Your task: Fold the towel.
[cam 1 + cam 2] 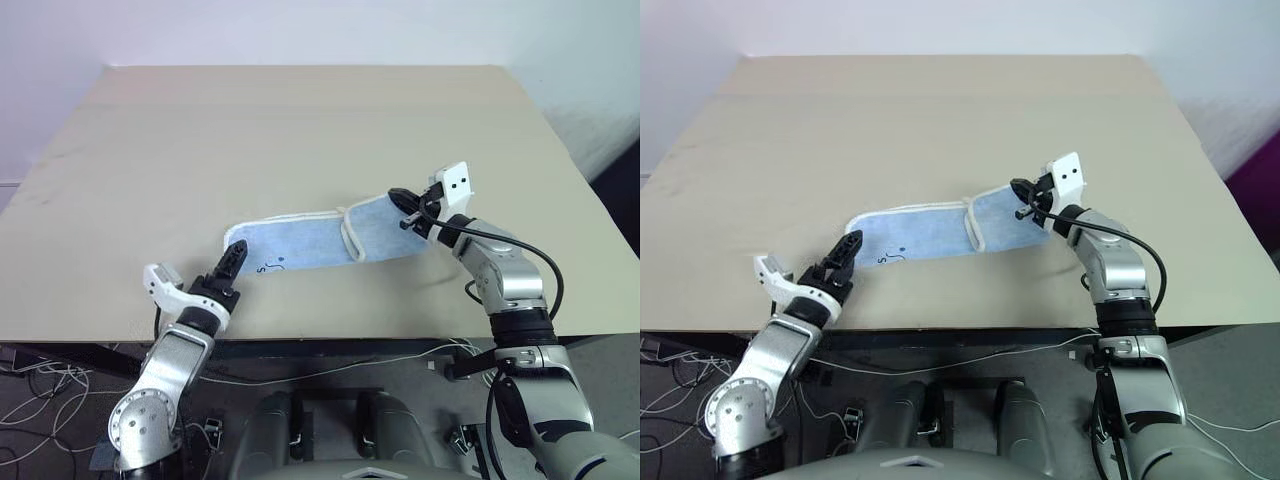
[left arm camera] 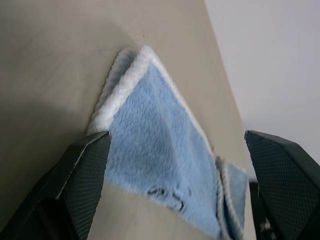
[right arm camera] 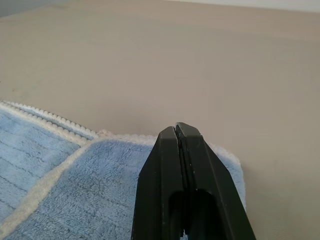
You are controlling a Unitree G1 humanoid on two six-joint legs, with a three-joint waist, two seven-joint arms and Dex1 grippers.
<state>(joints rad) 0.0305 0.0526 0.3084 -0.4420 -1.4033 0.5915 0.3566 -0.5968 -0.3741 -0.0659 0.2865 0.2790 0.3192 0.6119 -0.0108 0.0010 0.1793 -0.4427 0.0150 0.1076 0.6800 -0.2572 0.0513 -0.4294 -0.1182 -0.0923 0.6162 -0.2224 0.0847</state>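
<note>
Lying across the beige rectangular table (image 1: 300,120), the light blue terry towel with white stitched edging (image 1: 310,240) stretches between 2 grippers. The right gripper (image 1: 408,212) has its black fingers pressed together over the towel's far end, whether pinching cloth is unclear. The left gripper (image 2: 175,165) spreads wide, its fingers (image 2: 82,175) straddling the near corner.

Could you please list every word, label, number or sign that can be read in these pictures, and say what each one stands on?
No text can be read for certain.
Dark handwritten mark on the light blue terry cloth towel with white stitched edging, near its left end: a few curved strokes, too small and unclear to read as letters or digits.
Beige table: no writing seen on it.
</note>
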